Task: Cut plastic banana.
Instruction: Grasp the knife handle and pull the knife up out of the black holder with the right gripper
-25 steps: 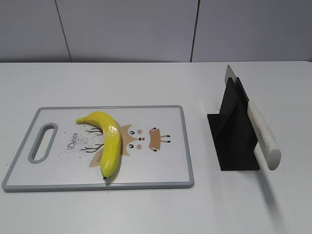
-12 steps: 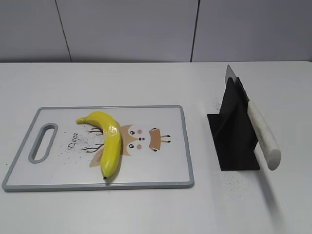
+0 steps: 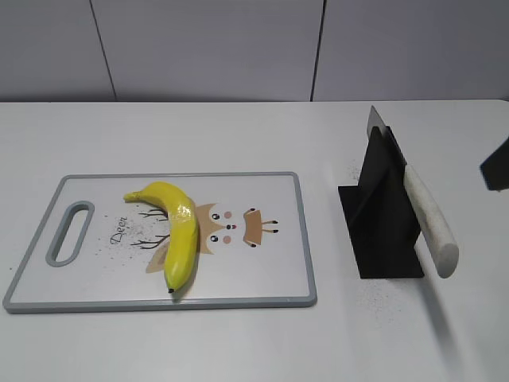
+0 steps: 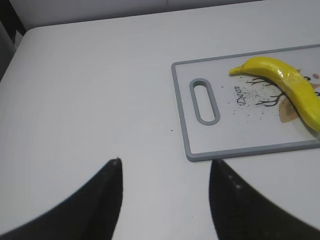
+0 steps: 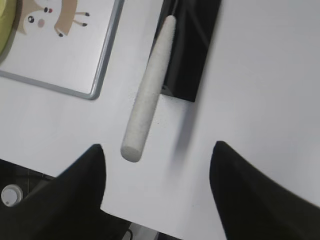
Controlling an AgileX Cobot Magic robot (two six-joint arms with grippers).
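Observation:
The yellow plastic banana point(image 3: 176, 230) lies on a white cutting board point(image 3: 262, 270) with a grey rim and a deer print, at the left of the table. It also shows in the left wrist view point(image 4: 285, 85), on the board point(image 4: 200, 145). A knife with a white handle point(image 3: 429, 223) rests in a black stand point(image 3: 382, 215). My left gripper point(image 4: 165, 162) is open and empty over bare table, left of the board. My right gripper point(image 5: 157, 147) is open and empty, with the knife handle point(image 5: 147, 107) just ahead of it. A dark part of the right arm point(image 3: 497, 167) shows at the right edge.
The board has a handle slot point(image 3: 70, 232) at its left end. The black stand point(image 5: 192, 50) stands to the right of the board's edge point(image 5: 102, 75). The table's near edge point(image 5: 165, 227) lies under my right gripper. A grey wall runs behind the table.
A dark part of the right arm has come into the exterior view at the right edge. The banana, board and knife have not moved.

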